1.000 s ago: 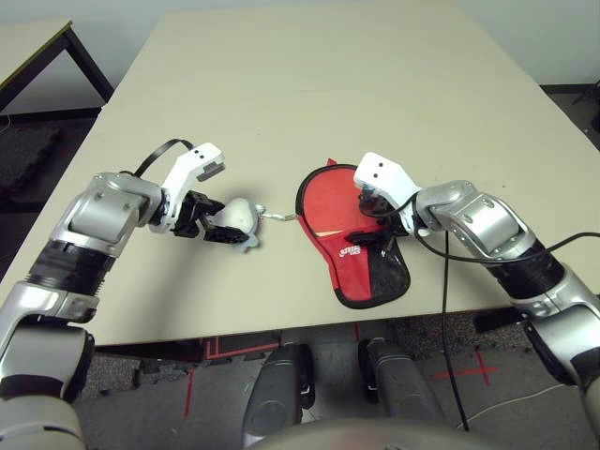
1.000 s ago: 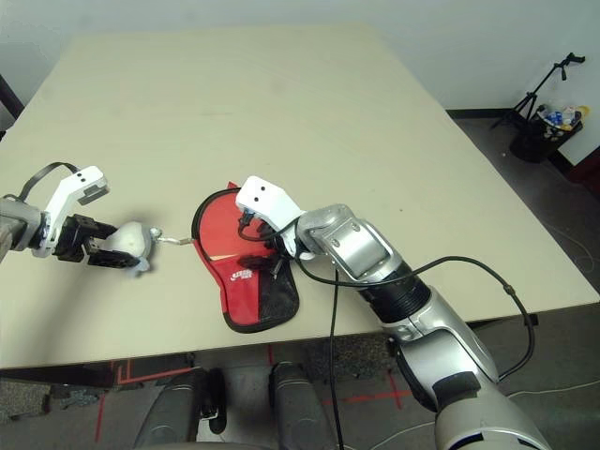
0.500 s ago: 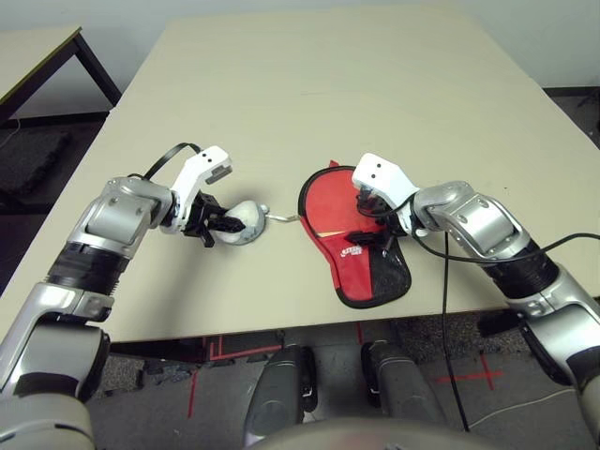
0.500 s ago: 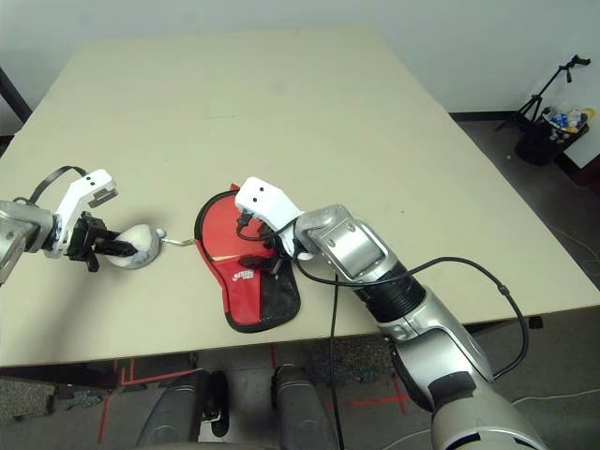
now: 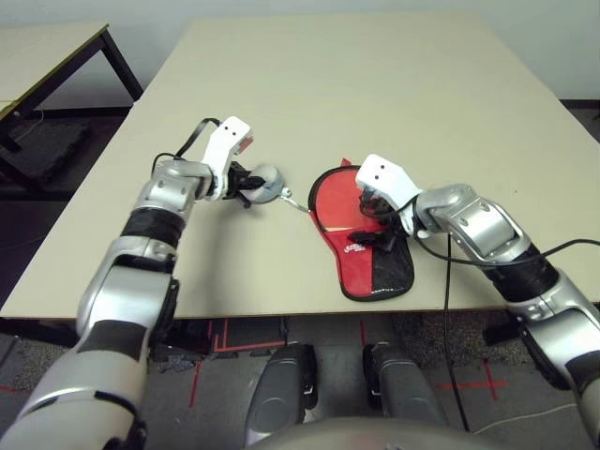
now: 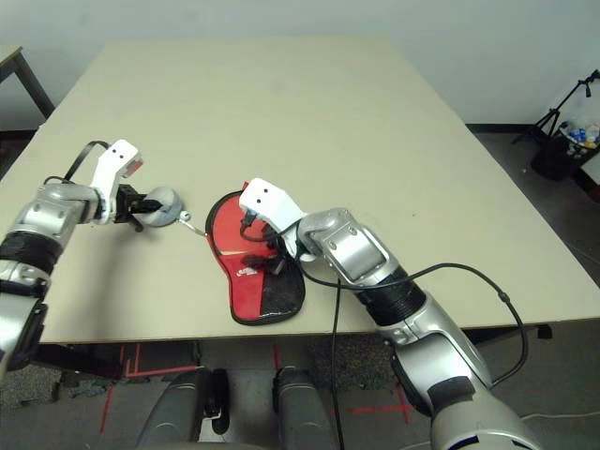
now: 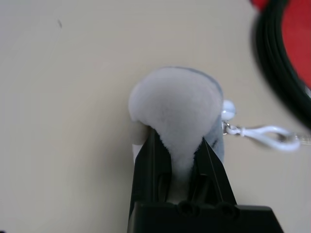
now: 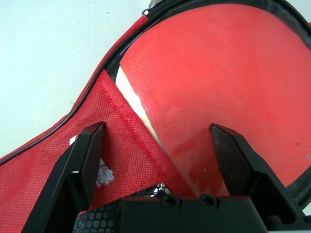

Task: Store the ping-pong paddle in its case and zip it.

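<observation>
Now the left jaws [image 7: 179, 167] pinch the fluffy white pom-pom [image 7: 177, 99], ready to pull the zip, while the right jaws [image 8: 158, 126] are open.

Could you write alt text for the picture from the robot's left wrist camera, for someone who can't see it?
The black left gripper pinches a fluffy white pom-pom above a pale table. A white cord loop runs from it toward the black-edged red case.

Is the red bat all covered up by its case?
No, the bat's round red face still shows above the red pocket of the open case.
</observation>
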`<state>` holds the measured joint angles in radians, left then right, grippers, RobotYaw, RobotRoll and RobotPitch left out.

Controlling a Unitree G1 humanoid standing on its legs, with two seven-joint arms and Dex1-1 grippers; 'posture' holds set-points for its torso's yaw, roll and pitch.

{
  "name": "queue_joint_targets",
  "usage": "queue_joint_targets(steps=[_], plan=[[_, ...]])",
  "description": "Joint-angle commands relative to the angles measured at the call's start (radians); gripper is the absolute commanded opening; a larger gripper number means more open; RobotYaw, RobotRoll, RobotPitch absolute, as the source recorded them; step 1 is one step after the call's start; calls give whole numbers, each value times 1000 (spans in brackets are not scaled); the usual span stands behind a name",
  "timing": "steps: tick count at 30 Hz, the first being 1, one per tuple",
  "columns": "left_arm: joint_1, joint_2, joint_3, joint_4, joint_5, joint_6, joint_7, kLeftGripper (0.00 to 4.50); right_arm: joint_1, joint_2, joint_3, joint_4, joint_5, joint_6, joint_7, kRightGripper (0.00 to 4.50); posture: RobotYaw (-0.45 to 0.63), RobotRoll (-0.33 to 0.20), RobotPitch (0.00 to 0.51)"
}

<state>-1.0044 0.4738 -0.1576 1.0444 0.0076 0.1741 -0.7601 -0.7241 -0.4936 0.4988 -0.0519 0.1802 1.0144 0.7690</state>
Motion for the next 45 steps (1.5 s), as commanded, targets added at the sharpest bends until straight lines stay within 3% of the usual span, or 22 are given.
queue_joint_targets(steps=[1, 4, 11, 26, 34, 45], plan=[[-50, -53, 35, 80, 9, -59, 68, 249, 30, 10, 33, 34, -8, 17, 12, 4500, -33, 0, 152], [-73, -97, 44, 102, 13, -85, 79, 246, 28, 12, 29, 47, -13, 12, 12, 4500, -37, 0, 155], [-102, -122, 58, 145, 25, -132, 111, 235, 27, 15, 28, 66, -27, 2, 11, 4500, -36, 0, 156], [-271, -199, 60, 276, 128, -238, 342, 234, 2, 38, 56, 88, -53, -3, 30, 4500, -56, 0, 155], [-340, -319, 66, 303, 176, -258, 383, 234, 15, 60, 61, 87, -63, 7, 23, 4500, -95, 0, 178], [-337, -486, 110, 302, 156, -257, 349, 233, 15, 88, 55, 90, -77, 17, 18, 4500, -132, 0, 190]])
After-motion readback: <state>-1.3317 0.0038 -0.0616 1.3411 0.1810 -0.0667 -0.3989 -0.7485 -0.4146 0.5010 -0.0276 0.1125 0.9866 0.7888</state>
